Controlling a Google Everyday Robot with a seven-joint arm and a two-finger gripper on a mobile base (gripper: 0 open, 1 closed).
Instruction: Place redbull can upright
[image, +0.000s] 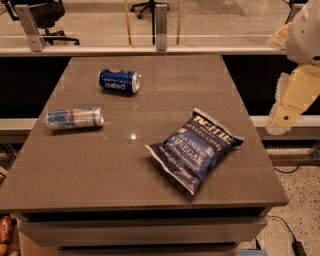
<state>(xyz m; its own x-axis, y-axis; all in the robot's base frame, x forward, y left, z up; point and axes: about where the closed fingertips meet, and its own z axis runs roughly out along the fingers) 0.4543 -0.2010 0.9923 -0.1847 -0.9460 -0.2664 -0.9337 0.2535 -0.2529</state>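
The redbull can (75, 119) is slim, silver and blue. It lies on its side near the left edge of the brown table (100, 170), with its silver top pointing right. My gripper (286, 106) hangs at the right edge of the view, beyond the table's right side and above floor level. It is far from the redbull can and holds nothing that I can see.
A shorter dark blue can (120, 81) with white lettering lies on its side at the back left of the table. A blue chip bag (194, 148) lies flat right of centre. A glass railing (160, 25) runs behind the table.
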